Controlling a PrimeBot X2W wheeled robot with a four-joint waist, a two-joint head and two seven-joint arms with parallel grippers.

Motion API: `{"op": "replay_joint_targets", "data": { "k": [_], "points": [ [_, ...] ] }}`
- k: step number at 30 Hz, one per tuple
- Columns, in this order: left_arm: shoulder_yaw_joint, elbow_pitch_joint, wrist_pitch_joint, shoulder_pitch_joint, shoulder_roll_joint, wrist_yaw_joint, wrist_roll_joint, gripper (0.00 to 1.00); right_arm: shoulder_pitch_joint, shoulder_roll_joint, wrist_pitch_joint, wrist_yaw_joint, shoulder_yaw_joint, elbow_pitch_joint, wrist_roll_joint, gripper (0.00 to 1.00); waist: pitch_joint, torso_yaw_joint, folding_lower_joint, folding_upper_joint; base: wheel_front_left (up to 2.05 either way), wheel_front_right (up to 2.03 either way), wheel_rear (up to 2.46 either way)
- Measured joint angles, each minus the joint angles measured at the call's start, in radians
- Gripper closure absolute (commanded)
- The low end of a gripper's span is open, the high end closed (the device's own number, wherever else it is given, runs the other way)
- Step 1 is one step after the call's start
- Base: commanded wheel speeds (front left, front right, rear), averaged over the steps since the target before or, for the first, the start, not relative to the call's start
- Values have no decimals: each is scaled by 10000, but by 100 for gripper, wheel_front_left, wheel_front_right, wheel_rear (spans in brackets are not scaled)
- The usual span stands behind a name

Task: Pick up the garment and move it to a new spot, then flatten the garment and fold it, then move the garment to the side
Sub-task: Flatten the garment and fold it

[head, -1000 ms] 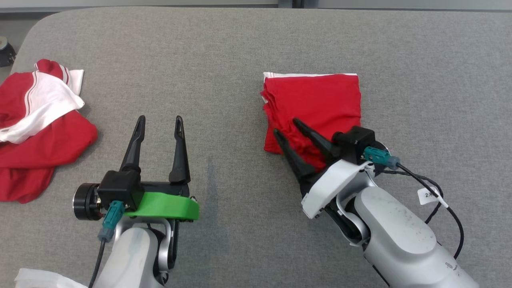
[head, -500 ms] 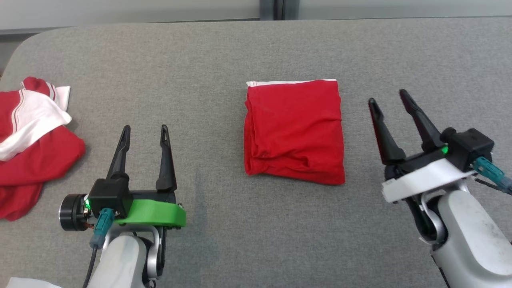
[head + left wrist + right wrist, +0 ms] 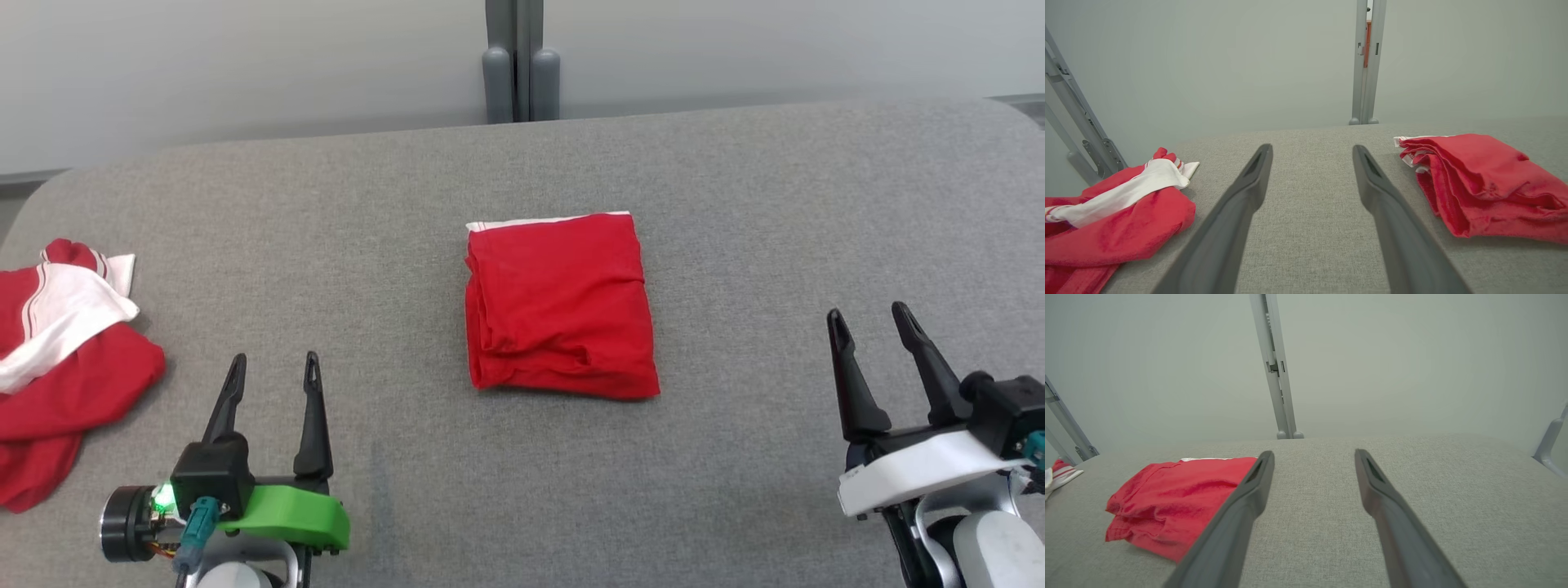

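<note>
Clearly, your left gripper [image 3: 275, 357] and right gripper [image 3: 865, 310] gape empty, the folded garment [image 3: 559, 306] on the counter [image 3: 735, 204] between them.

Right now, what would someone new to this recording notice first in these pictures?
The folded red garment stands out first, lying as a neat rectangle in the middle of the grey table. Next comes a crumpled red and white garment heaped at the table's left edge. The left gripper and right gripper are open at the near corners, touching neither.
</note>
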Motion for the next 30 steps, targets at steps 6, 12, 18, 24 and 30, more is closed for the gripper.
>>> {"op": "replay_joint_targets", "data": {
  "k": [6, 12, 18, 24, 30],
  "points": [
    [-56, -2, 155, 514, 67, 27, -140, 0, 713, 280, 422, 0, -79, -474, -119, 0, -577, -130, 0, 0, 0, 0, 0],
    [-121, 61, 188, 742, 88, 19, -255, 0, 1193, 397, 631, 0, -176, -825, -242, 0, -955, -182, 0, 0, 0, 0, 0],
    [-104, 236, 182, 750, 107, -12, -370, 0, 1376, 472, 759, 0, -201, -1087, -274, 0, -1095, -165, 0, 0, 0, 0, 0],
    [-82, 418, 140, 745, 121, -10, -437, 0, 1383, 497, 857, 0, -209, -1172, -339, 0, -1139, -144, 0, 0, 0, 0, 0],
    [-92, 527, 96, 732, 121, -4, -453, 0, 1413, 500, 894, 0, -259, -1221, -339, 0, -1130, -106, 0, 0, 0, 0, 0]
  ]
}}
